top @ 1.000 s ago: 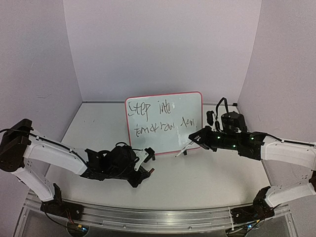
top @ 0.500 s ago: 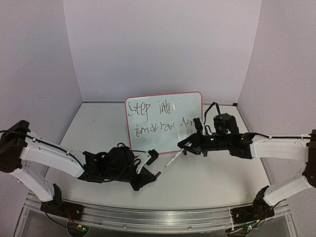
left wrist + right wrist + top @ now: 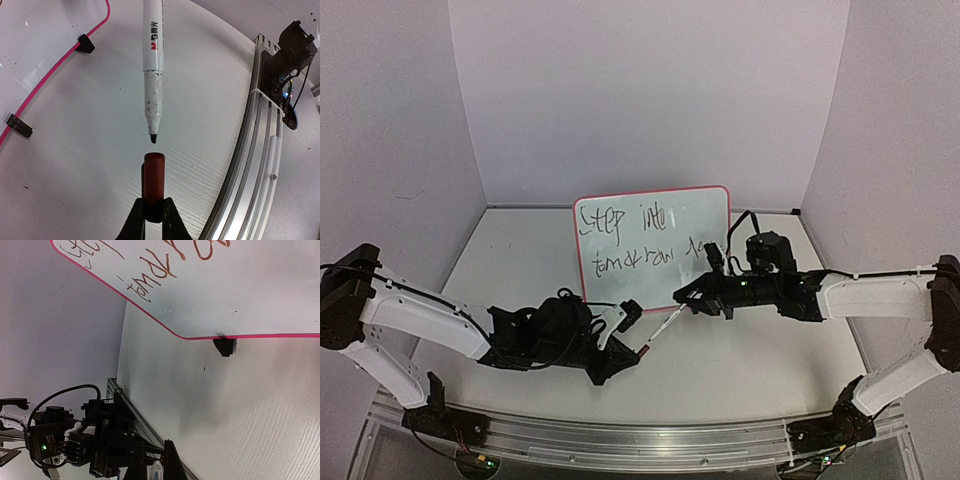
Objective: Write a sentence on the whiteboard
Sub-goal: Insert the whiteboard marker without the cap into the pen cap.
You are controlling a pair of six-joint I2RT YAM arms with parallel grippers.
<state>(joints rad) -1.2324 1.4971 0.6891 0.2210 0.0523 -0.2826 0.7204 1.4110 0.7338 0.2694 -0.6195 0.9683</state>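
While the table point(image 3: 740, 375) carries the whiteboard point(image 3: 698, 213) propped upright toward its back, facing the arms, both grippers meet just in front of it. The right gripper point(image 3: 688, 300) is clamped on a white marker point(image 3: 152, 55), whose bare tip aims at the left gripper point(image 3: 154, 215). That one pinches a reddish-brown cap point(image 3: 154, 175); tip and cap mouth line up, just apart. The sentence point(image 3: 642, 256) runs in two reddish-brown lines across the board. Two small black clips point(image 3: 86, 43) sit on its lower edge.
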